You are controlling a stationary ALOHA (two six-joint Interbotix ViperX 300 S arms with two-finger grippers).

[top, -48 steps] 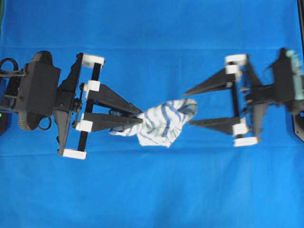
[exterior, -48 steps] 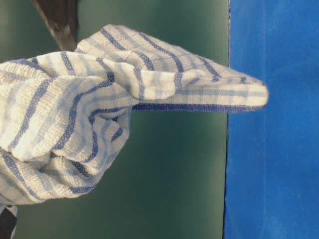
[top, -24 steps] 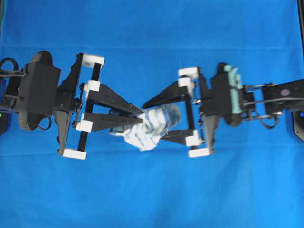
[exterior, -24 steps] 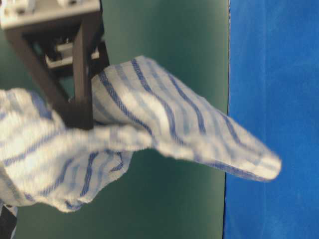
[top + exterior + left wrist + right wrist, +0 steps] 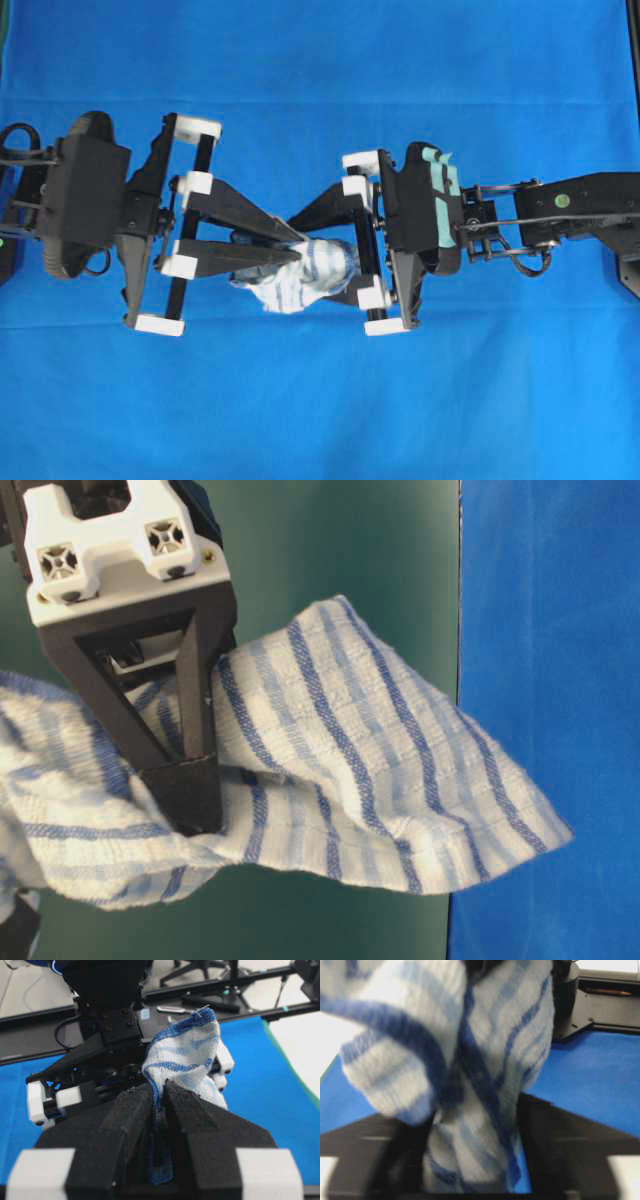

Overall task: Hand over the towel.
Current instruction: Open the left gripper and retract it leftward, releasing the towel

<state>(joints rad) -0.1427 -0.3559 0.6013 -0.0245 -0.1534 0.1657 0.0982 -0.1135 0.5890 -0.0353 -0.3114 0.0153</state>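
Note:
The towel (image 5: 305,272), white with blue stripes, hangs bunched above the blue tablecloth between the two arms. My left gripper (image 5: 298,247) is shut on its left end; the left wrist view shows the blue hem pinched between the black fingers (image 5: 135,1110) and the towel (image 5: 185,1055) rising above them. My right gripper (image 5: 305,260) reaches in from the right, open, one finger on each side of the towel's free end. In the right wrist view the towel (image 5: 470,1060) fills the gap of the gripper (image 5: 475,1110), with a blue slit beside one finger. One right finger (image 5: 190,790) presses against the cloth (image 5: 380,760).
The blue tablecloth (image 5: 320,400) covers the whole table under both arms. A dark green surface (image 5: 350,540) fills the left part of the table-level view. Black frame bars and tools (image 5: 210,1002) lie beyond the table's far edge.
My right arm has travelled left from the edge of the towel until its fingers straddle the free end, which is now pushed together. Its jaws stand narrower. The left gripper has kept its place and grip.

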